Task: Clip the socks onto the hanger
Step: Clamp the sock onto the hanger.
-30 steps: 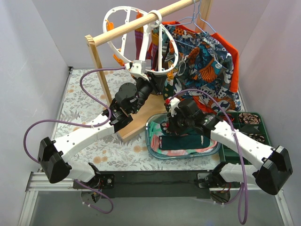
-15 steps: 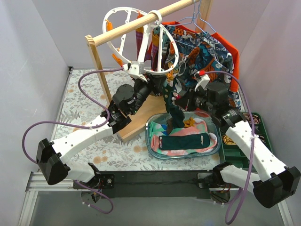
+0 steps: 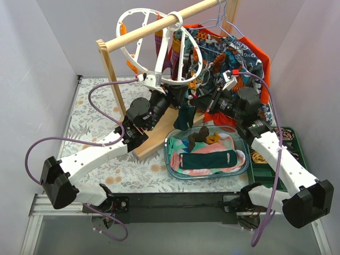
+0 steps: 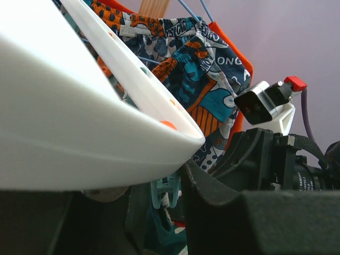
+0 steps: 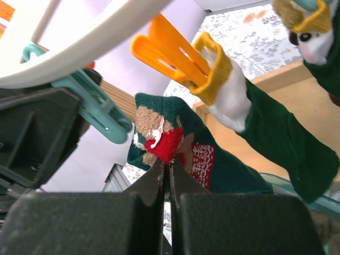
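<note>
Held sock: the dark green sock point(image 5: 186, 154), with a brown and red figure near its cuff, hangs lifted above the tub, just under the hanger's rim. It is beside a teal peg but not in it.
Right gripper: the right gripper point(image 5: 167, 169) is pinched tight on that sock's cuff edge.
Teal peg: the teal peg point(image 5: 101, 109) dangles from the rim, its mouth close to the sock.
Left gripper: the left gripper point(image 4: 163, 191) sits under the rim with a finger on each side of the teal peg. I cannot tell whether it squeezes the peg.
Hanger: the white ring hanger point(image 4: 79, 133) is hooked over the wooden rail point(image 3: 133, 33) and tilted.
Done: a clipped sock point(image 5: 276, 138) with a yellow and white cuff is held in an orange peg point(image 5: 170, 50). A second hung sock point(image 5: 311, 32) shows at the upper right, its peg barely in view.
Left: the held sock has yet to go into a peg. A teal sock point(image 3: 210, 159) and others lie in the clear tub point(image 3: 168, 154). By my judgement the job is about midway at best.
Around: the patterned shirt point(image 3: 239, 64) hangs behind, and the floral surface point(image 3: 95, 106) lies below.
</note>
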Tool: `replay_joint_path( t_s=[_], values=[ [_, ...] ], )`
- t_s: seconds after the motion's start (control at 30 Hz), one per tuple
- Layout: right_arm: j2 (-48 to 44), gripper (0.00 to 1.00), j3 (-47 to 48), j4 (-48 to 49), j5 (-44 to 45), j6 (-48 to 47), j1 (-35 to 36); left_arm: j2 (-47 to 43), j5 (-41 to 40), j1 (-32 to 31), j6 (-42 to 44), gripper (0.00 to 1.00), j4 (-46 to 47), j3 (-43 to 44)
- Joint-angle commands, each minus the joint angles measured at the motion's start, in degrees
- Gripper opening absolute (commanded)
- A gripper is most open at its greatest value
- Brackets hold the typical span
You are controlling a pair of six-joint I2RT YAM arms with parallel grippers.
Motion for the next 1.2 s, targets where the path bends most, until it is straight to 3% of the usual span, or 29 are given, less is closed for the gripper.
replay_joint_path(
  t_s=[0.0, 0.6, 1.17],
  values=[
    [1.38, 0.01, 1.75, 6.41, -2.75, 4.13, -0.3, -1.65, 1.5, -0.3, 1.97, 0.0, -1.37, -2.45],
    [-0.9, 0.01, -1.42, 7.9, -7.06, 7.03, -2.32, -3.15, 0.62, -0.3, 7.86, 0.0, 5.93, -5.88],
    [-0.81, 0.01, -2.38, 12.65, -9.08, 9.76, -2.32, -2.18, 2.46, -0.39, 5.75, 0.0, 7.33, -5.97]
  ],
)
